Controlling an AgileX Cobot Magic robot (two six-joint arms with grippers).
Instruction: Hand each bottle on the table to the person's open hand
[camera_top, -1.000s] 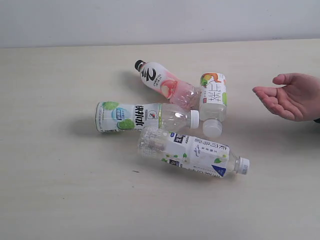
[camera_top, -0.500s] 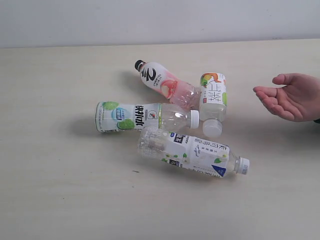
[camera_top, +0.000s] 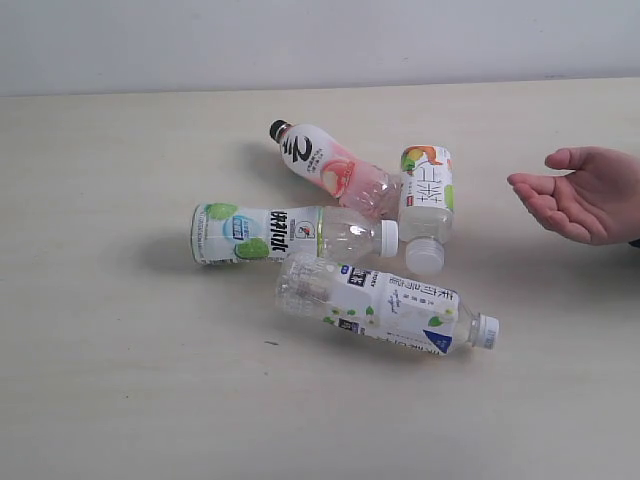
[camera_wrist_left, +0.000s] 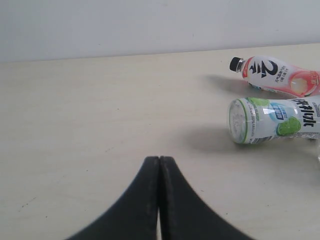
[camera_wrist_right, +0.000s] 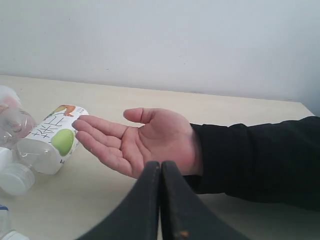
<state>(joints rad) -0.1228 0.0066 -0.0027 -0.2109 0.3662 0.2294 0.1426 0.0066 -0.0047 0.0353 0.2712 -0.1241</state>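
Note:
Several bottles lie on their sides in a cluster on the table (camera_top: 110, 380): a pink-white one with a black cap (camera_top: 325, 165), a lime-green one (camera_top: 275, 235), a leafy white-blue one (camera_top: 385, 305) and an orange-green one (camera_top: 427, 200). The person's open hand (camera_top: 580, 195) waits palm up at the right edge. Neither gripper shows in the exterior view. My left gripper (camera_wrist_left: 159, 161) is shut and empty, short of the lime-green bottle (camera_wrist_left: 272, 119) and the pink bottle (camera_wrist_left: 277, 75). My right gripper (camera_wrist_right: 160, 165) is shut and empty, just before the open hand (camera_wrist_right: 135, 140), with the orange-green bottle (camera_wrist_right: 50, 142) off to the side.
A pale wall (camera_top: 320, 40) runs along the table's far edge. The person's black sleeve (camera_wrist_right: 255, 160) lies over the table beside my right gripper. The pink bottle's base touches the orange-green bottle's side.

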